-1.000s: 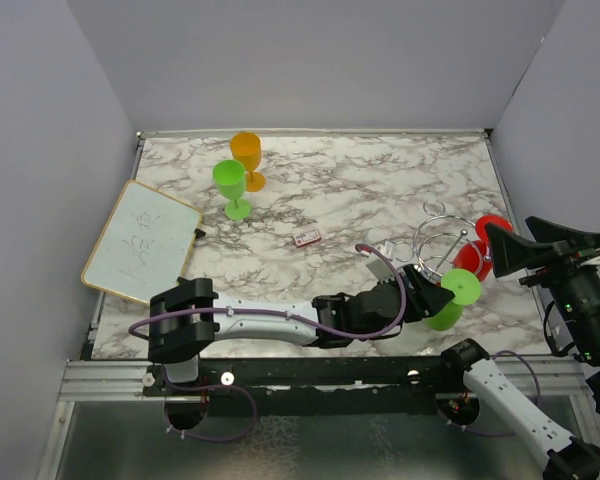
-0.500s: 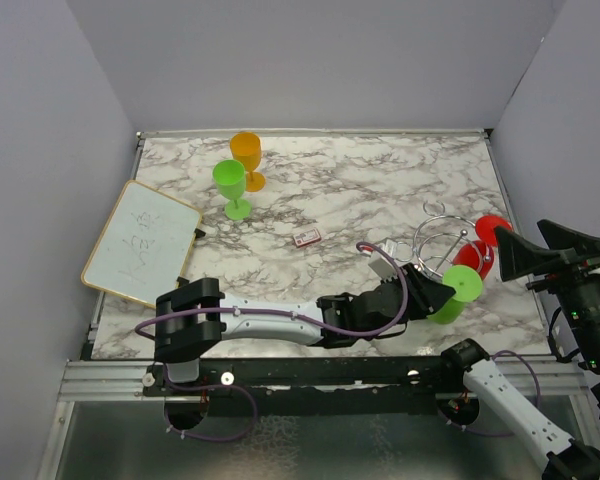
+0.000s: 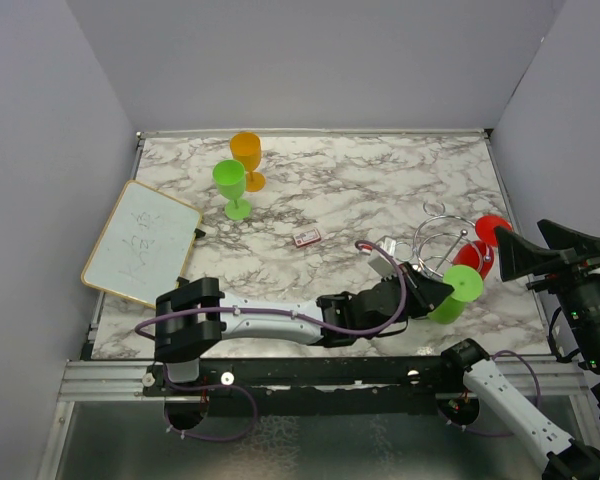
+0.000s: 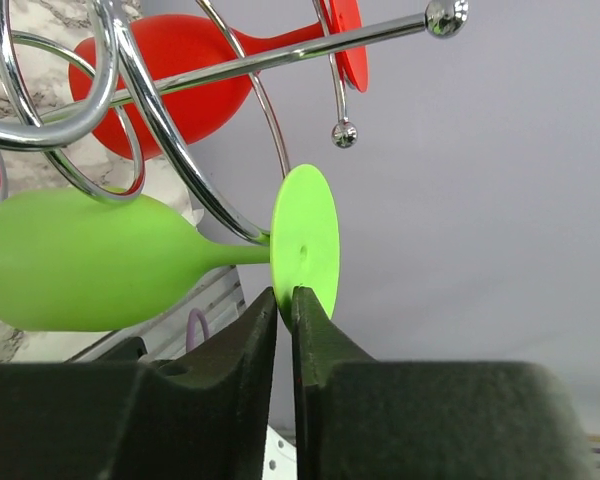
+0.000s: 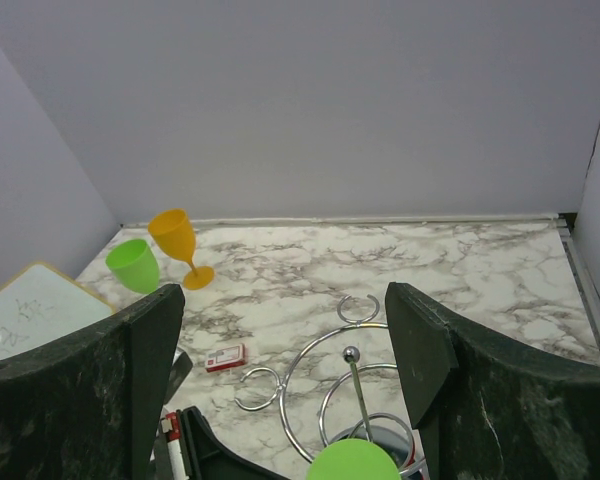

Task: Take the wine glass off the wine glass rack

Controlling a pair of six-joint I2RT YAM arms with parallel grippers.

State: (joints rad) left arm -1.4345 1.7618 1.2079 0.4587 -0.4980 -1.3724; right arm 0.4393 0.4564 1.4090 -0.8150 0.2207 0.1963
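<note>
The wine glass rack [image 3: 442,232] stands at the table's right, a chrome wire stand with looping arms [image 4: 150,110] and a ball-topped post [image 5: 352,355]. A green wine glass [image 3: 446,304] hangs on it upside down, its bowl [image 4: 80,260] below and its round foot [image 4: 308,240] on top. My left gripper [image 3: 440,292] is shut on the rim of that foot [image 4: 283,295]. A red wine glass [image 4: 170,85] hangs behind it. Above the rack, my right gripper [image 5: 283,300] is open and holds nothing.
An orange glass [image 3: 246,155] and another green glass [image 3: 230,185] stand upright at the back left. A whiteboard [image 3: 140,240] lies at the left edge. A small red and white card [image 3: 306,237] lies mid-table. Grey walls enclose three sides.
My left jaws have closed in onto the green glass's foot. The right gripper drifted slightly right and down early on, then held still.
</note>
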